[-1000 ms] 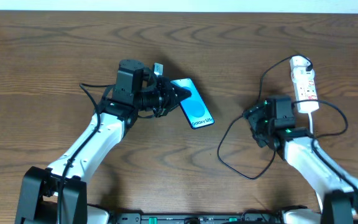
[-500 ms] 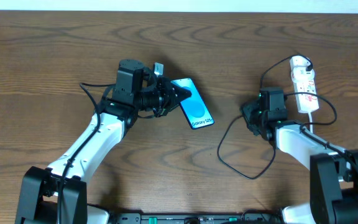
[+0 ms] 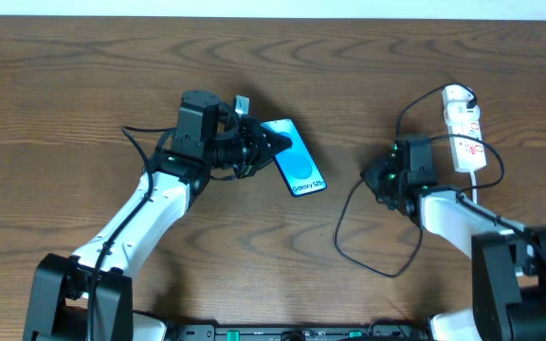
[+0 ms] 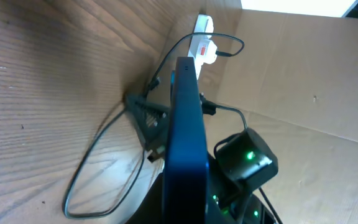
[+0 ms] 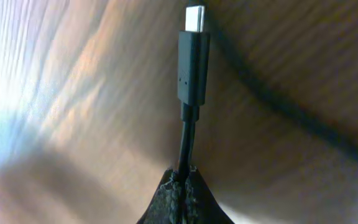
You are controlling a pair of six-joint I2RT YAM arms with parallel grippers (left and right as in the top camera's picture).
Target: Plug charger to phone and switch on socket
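The phone (image 3: 299, 161), blue screen up with dark text at its near end, is held at an angle above the middle of the table. My left gripper (image 3: 275, 144) is shut on its far end. In the left wrist view the phone (image 4: 186, 124) shows edge-on and hides the jaws. The charger (image 3: 368, 256) loops as a thin black cable over the wood. My right gripper (image 3: 375, 178) is shut on it just behind the plug tip (image 5: 193, 65), which sticks out past the fingertips (image 5: 169, 186). The white socket (image 3: 463, 128) lies beyond the right arm.
A white cord (image 3: 473, 185) runs from the socket's near end along my right arm. A black plug sits in the socket, its cable arching left (image 3: 415, 102). The table's back edge (image 3: 273, 19) meets a pale wall.
My right gripper has shut on the charger cable and shifted a little left, pulling the cable loop with it. The left arm and the phone have stayed put.
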